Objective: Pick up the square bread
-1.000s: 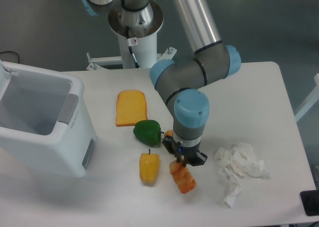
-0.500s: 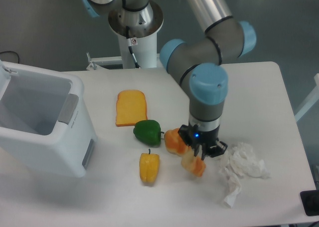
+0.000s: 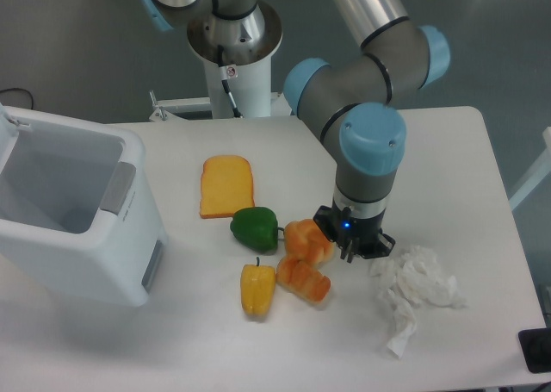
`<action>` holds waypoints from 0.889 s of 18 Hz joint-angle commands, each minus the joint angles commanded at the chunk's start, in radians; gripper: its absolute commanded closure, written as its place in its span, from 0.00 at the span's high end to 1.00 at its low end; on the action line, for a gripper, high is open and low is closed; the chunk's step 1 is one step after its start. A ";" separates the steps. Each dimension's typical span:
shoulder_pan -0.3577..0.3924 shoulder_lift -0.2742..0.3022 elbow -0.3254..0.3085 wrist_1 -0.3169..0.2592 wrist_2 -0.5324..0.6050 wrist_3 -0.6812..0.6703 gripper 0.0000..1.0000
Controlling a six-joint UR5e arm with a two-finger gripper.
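The square bread point(image 3: 303, 280), a blocky orange-brown ridged roll, lies on the white table point(image 3: 448, 159) in front of the round knotted bun point(image 3: 308, 241) and right of the yellow pepper point(image 3: 257, 289). My gripper point(image 3: 356, 252) points down just right of the bun, above and to the right of the square bread. It holds nothing and its jaws look parted. The bread lies apart from the fingers.
A green pepper point(image 3: 255, 227) sits left of the bun. A flat toast slice point(image 3: 226, 185) lies behind it. A white bin point(image 3: 73, 211) stands at the left. Crumpled white paper point(image 3: 413, 289) lies right of the gripper.
The gripper carried the square bread to the right, then lost it. The bread now lies on the table to the left, by the bun. The gripper rose slightly.
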 joint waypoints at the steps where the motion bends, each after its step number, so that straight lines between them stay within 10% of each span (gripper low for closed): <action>1: -0.012 -0.018 0.000 0.003 0.008 -0.024 1.00; 12: -0.057 -0.137 0.002 0.086 0.051 -0.163 1.00; 16: -0.092 -0.172 0.000 0.087 0.123 -0.164 0.56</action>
